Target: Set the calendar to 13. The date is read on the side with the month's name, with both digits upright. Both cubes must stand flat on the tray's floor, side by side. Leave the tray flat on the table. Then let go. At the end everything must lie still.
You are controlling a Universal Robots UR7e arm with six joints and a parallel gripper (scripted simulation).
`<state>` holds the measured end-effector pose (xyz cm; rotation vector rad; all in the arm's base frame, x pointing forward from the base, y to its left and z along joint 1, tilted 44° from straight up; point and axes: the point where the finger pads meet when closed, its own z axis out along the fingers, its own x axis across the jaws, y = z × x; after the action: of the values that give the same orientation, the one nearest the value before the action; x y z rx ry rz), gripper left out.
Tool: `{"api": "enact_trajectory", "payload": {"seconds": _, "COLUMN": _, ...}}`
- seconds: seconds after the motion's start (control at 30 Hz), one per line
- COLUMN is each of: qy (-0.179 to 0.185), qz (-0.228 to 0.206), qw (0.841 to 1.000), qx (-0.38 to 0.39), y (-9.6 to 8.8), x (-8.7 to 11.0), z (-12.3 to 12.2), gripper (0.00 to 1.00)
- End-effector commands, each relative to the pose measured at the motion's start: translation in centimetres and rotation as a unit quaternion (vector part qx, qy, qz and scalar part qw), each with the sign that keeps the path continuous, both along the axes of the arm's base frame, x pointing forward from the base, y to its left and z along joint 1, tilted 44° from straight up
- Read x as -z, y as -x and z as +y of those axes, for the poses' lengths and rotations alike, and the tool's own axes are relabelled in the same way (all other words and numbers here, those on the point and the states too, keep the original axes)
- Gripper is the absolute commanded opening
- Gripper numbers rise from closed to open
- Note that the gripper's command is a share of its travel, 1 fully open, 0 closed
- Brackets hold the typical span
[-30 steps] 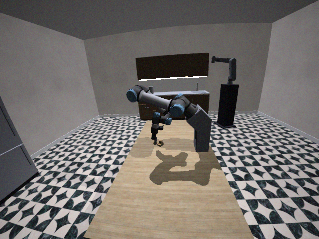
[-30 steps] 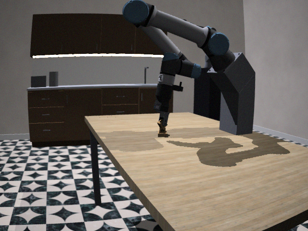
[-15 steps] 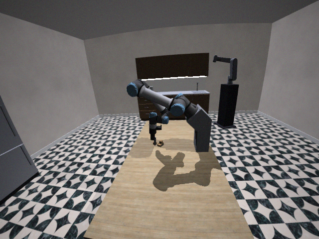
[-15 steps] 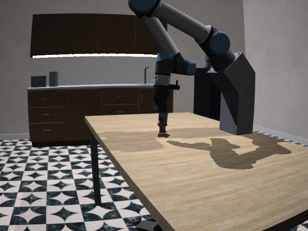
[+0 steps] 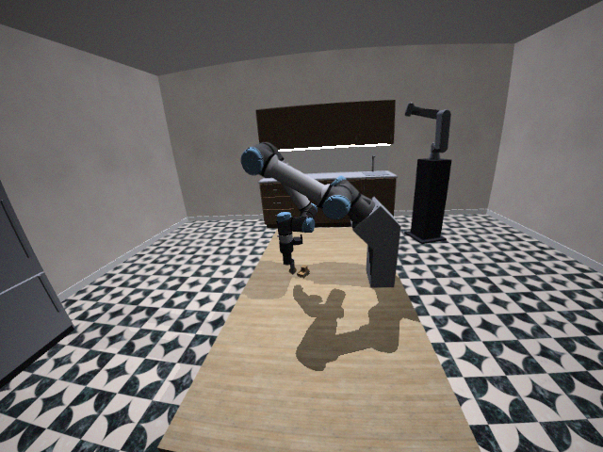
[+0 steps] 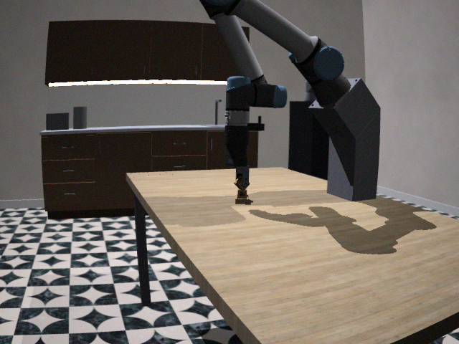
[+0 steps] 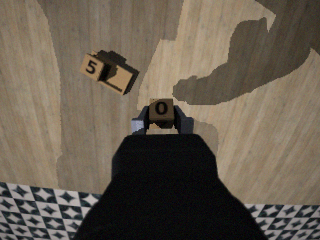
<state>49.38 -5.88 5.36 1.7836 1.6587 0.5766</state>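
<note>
My gripper [image 5: 292, 268] [image 6: 242, 183] [image 7: 161, 112] points down, shut on a wooden cube [image 6: 237, 183] [image 7: 161, 107]. A dark 0 shows on the cube's face toward the wrist camera. In the exterior view this cube looks tilted, edge down, above the table. The small wooden tray [image 5: 302, 273] [image 6: 242, 202] [image 7: 125, 80] lies on the table, up and left of the gripper in the wrist view. The other cube [image 6: 242, 193] [image 7: 91, 66] is in the tray's left end there, with a 5 on its upper face. The month's name and the cubes' side digits cannot be read.
The wooden table [image 5: 311, 398] [image 6: 296, 281] [image 7: 30, 125] carries the arm's grey pedestal [image 5: 382, 257] [image 6: 352, 163] to the right. Arm shadows cross the table top. A kitchen counter [image 5: 331, 176] [image 6: 148, 128] stands behind the table.
</note>
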Motion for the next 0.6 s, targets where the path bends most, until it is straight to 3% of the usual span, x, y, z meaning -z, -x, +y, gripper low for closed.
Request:
{"api": "enact_trajectory", "payload": {"seconds": 0.0, "qy": 0.0, "qz": 0.006, "qw": 1.0, "qx": 0.0, "y": 0.08, "x": -0.12, "z": 0.05, "gripper": 0.6}}
{"api": "enact_trajectory", "payload": {"seconds": 0.57, "qy": -0.002, "qz": 0.017, "qw": 1.0, "qx": 0.002, "y": -0.02, "x": -0.01, "z": 0.01, "gripper": 0.6}}
